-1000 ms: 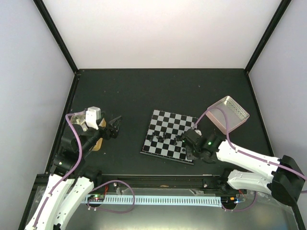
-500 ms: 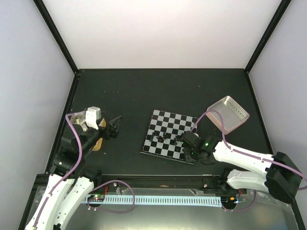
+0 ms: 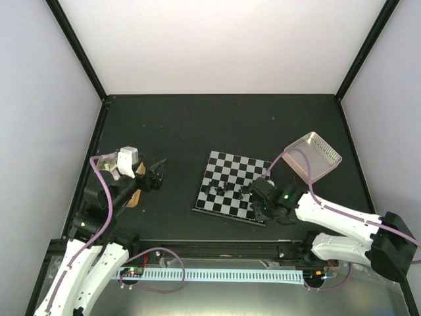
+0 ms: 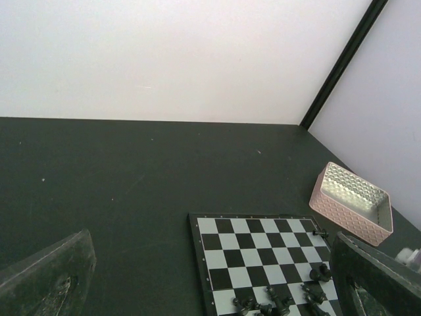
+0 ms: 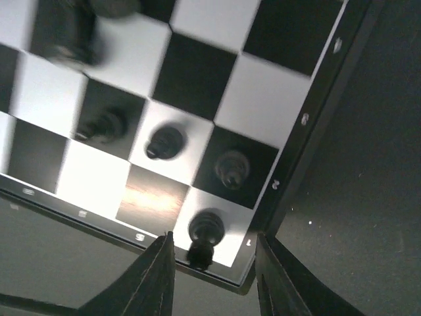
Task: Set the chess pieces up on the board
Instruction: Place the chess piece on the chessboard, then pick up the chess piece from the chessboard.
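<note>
Though tiny, glossy rounded chess pieces [image 5: 164, 143]

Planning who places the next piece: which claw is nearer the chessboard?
Right. The right claw hangs over the near right corner of the board; the left claw is off the board's left side, apart from it.
</note>
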`<state>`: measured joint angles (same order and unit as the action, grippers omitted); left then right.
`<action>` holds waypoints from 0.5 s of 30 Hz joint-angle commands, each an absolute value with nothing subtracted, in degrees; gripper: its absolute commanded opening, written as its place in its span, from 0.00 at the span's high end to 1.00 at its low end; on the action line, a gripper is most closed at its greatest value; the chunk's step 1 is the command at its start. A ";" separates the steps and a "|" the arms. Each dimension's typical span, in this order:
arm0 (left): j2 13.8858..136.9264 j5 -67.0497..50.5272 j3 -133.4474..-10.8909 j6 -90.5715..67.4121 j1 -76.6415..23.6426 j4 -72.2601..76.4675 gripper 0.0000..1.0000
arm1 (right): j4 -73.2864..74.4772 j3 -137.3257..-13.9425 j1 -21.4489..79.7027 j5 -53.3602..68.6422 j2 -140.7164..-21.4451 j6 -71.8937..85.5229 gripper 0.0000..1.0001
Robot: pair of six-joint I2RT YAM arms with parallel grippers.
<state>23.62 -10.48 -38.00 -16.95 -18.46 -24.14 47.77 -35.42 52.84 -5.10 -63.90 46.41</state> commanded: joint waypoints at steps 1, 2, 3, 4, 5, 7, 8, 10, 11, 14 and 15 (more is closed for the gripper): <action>23.46 -9.67 -37.92 -16.95 -18.16 -24.62 0.01 | 49.39 -41.75 52.69 -11.45 -60.89 45.59 0.64; 23.47 -9.66 -37.96 -16.90 -18.15 -24.68 0.01 | 48.36 -42.57 52.67 -12.25 -61.02 45.05 0.64; 23.47 -9.74 -37.97 -16.95 -18.18 -24.63 0.01 | 46.93 -43.41 52.65 -12.70 -61.57 44.36 0.64; 23.47 -9.75 -37.97 -16.96 -18.19 -24.59 0.01 | 45.77 -44.33 52.65 -13.22 -62.61 43.23 0.64; 23.47 -9.69 -37.92 -16.96 -18.16 -24.61 0.01 | 44.77 -45.42 52.65 -13.84 -64.11 42.46 0.64; 23.39 -9.75 -37.97 -16.93 -18.12 -24.70 0.01 | 43.73 -48.12 52.65 -14.39 -68.38 41.23 0.64; 23.27 -9.75 -37.97 -16.96 -18.13 -24.82 0.01 | 43.24 -49.36 52.64 -14.10 -70.88 40.59 0.64; 23.17 -9.81 -37.84 -16.99 -18.15 -24.70 0.01 | 41.58 -50.91 52.64 -13.22 -75.17 39.61 0.65; 23.13 -9.85 -37.80 -16.97 -18.16 -24.73 0.01 | 40.76 -51.28 52.65 -13.05 -77.07 39.48 0.65; 23.19 -10.34 -37.64 -16.51 -18.11 -24.67 0.01 | 38.29 -51.55 52.59 -11.27 -80.88 39.29 0.66; 23.28 -10.58 -37.58 -16.38 -18.11 -24.57 0.01 | 37.56 -51.51 52.57 -10.77 -81.83 39.40 0.66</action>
<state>23.59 -10.48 -38.00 -16.95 -18.44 -24.18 41.08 -50.78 52.84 -11.42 -79.00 40.73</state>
